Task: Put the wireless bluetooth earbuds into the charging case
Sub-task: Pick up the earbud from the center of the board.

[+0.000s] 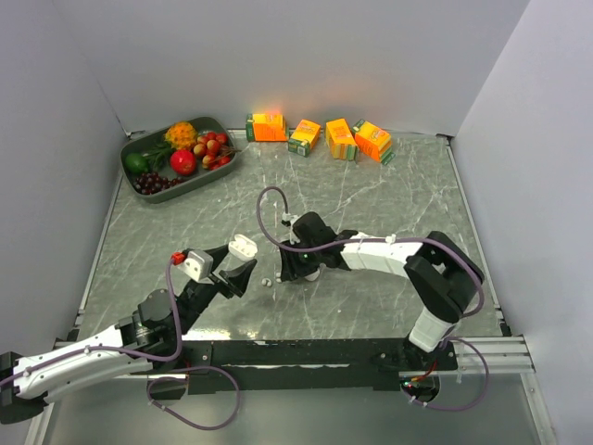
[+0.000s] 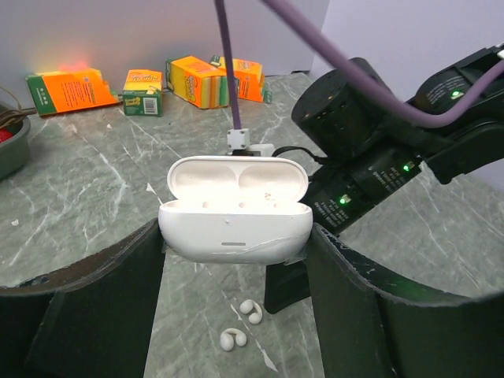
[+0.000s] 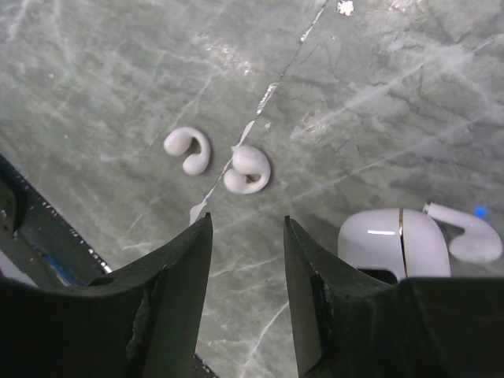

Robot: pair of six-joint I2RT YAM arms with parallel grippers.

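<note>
My left tool (image 2: 234, 253) clamps the open case (image 2: 234, 211), so I'd centre my part-open right tool (image 3: 247, 228) over one earbud (image 3: 250, 170) on the desk (image 3: 94, 63) near it, then close.

Plain pale grey walls (image 1: 306, 56) enclose a grey-green marble-patterned table (image 1: 389, 195) under even light.

White links (image 1: 380, 248), black joints (image 1: 445, 278), purple cables (image 1: 262, 211), green LEDs (image 2: 343, 200), black end effector fingers (image 3: 181, 268).
</note>
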